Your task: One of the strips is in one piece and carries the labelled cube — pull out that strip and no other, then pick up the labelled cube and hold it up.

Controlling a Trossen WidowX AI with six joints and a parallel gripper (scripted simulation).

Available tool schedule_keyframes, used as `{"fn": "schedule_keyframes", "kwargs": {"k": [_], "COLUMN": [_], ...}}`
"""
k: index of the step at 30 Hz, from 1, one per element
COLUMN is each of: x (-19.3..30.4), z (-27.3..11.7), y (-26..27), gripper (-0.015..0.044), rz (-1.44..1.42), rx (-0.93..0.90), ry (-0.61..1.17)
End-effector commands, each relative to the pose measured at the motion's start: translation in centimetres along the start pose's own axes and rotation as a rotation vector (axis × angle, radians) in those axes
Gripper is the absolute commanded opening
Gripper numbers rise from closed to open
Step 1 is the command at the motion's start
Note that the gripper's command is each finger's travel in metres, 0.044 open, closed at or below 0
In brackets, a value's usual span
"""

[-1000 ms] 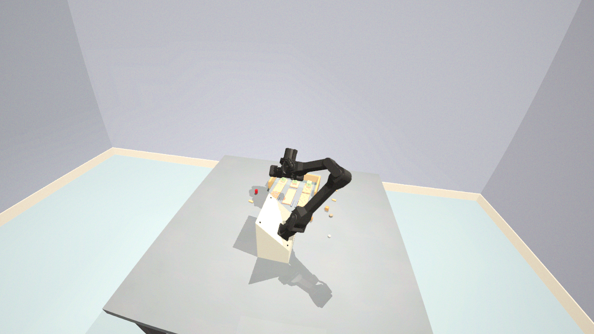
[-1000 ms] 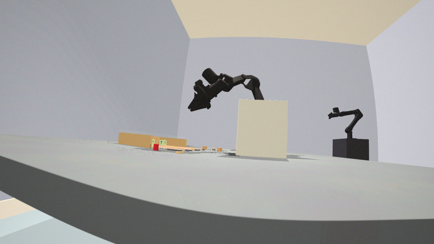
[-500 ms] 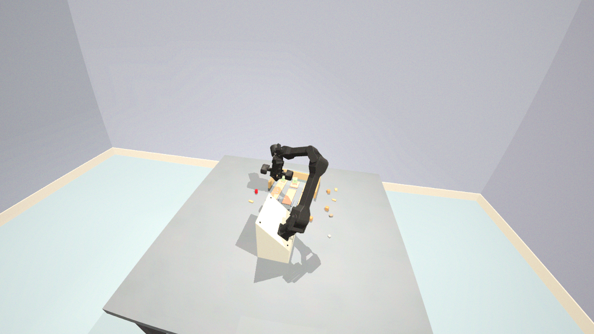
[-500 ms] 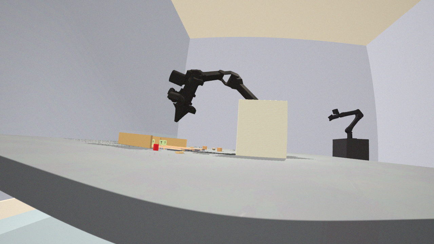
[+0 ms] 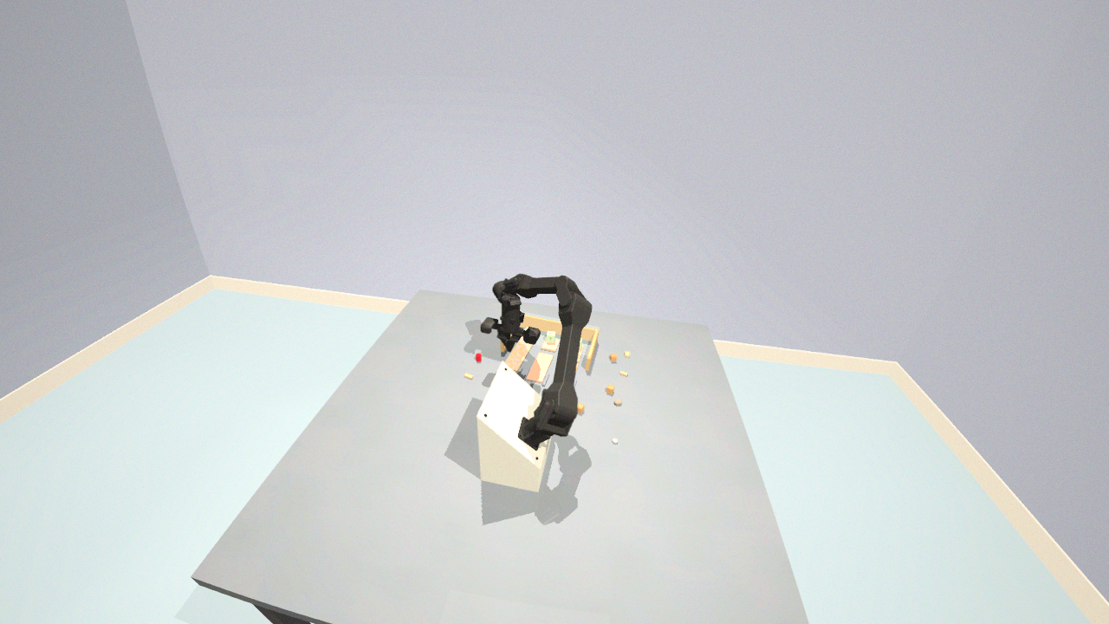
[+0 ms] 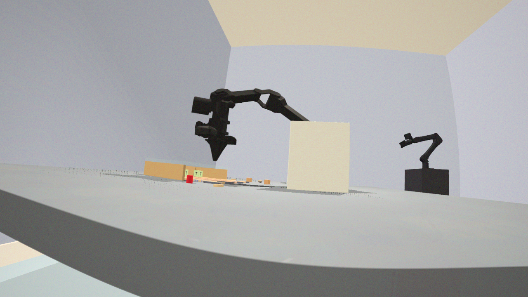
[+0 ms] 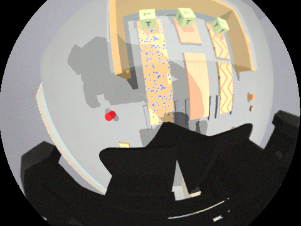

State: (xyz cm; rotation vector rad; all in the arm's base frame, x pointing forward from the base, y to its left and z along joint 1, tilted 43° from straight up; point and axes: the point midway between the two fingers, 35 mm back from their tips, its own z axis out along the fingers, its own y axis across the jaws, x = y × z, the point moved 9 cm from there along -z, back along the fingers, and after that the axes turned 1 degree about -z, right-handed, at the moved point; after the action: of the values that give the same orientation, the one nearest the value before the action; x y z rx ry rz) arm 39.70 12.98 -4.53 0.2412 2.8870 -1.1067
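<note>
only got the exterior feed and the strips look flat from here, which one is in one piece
Observer: In the wrist view the blue-speckled strip on the left runs unbroken; the plain strip and the zigzag strip each show a gap.
Operator: cube on it
Observer: Yes, a green cube sits on its far end.
Operator: where's the gripper aimed
Observer: The gripper, shut and empty, points near the speckled strip's near end.
</note>
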Motion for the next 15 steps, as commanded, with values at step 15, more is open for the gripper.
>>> {"fn": "schedule_keyframes", "kwargs": {"k": [15], "x": [0.0], "z": [3.2], "y": [0.1], "gripper": [0.0], "rz": [0.003], "rx": [0.003], "ry": [0.007]}}
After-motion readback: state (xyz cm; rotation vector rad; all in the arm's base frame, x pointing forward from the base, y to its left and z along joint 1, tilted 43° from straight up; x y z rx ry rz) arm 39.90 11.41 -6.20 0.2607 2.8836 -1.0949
